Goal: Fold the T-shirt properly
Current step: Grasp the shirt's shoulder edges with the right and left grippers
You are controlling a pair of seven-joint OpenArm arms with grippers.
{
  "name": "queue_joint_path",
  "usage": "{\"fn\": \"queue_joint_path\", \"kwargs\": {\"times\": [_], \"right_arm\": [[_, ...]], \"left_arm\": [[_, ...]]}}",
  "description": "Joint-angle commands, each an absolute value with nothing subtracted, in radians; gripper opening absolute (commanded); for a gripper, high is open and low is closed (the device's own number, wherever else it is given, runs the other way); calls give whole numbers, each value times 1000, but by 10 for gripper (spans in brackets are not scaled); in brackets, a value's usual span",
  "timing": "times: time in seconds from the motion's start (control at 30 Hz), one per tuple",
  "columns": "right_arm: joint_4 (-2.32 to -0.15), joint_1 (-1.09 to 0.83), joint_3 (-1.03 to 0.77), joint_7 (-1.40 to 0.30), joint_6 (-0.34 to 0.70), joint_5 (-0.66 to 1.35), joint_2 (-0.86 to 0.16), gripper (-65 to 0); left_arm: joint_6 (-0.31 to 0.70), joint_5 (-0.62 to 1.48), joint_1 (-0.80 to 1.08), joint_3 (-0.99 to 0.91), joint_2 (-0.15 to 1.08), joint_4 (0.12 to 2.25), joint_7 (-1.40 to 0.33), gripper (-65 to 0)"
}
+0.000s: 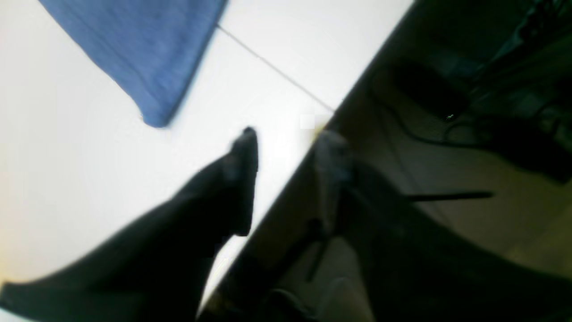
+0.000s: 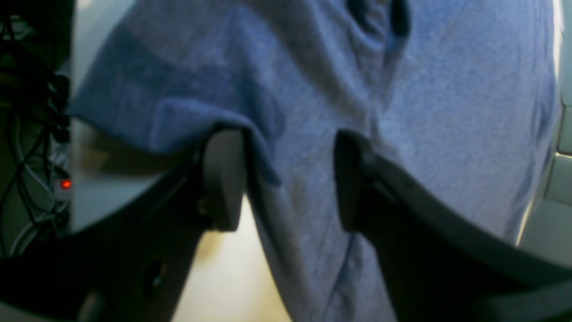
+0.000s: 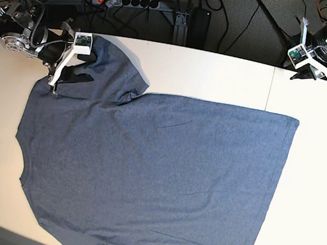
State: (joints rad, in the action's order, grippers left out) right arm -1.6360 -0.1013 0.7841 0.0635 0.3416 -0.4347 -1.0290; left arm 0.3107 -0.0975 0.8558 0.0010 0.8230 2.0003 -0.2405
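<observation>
The T-shirt (image 3: 151, 175) lies flat on the table (image 3: 217, 75), long axis left-to-right in the base view — the right gripper (image 2: 290, 179), jaws apart astride sleeve cloth, is at it, while the left gripper (image 1: 286, 147), parted and empty, hangs well clear of the hem corner.

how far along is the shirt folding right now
Done: the T-shirt lies spread flat on the table, with no fold made. In hand: the right gripper straddles sleeve fabric, jaws apart. The left gripper hangs open at the table edge, off the cloth. Left: every fold.
</observation>
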Motion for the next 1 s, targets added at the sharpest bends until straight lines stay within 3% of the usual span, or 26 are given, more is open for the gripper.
{"fn": "queue_joint_path", "kwargs": {"times": [0.0,0.2,0.33,0.97], "right_arm": [[-1608,-122,813,-23,420,-459,-1028,-316],[-1608,-122,813,-23,420,-445,-1028,-316],[-1608,-122,813,-23,420,-445,-1028,-316],[-1608,-122,812,-23,420,-445,-1028,-316]], "left_arm": [[292,-105,861,-5,854,2016,-217,-369],[293,-113,797,-4,934,2002,-197,-366],[345,-76,694,31,978,1932,-149,-331],[322,-152,87,672,1036,1580,-155,-331]]}}
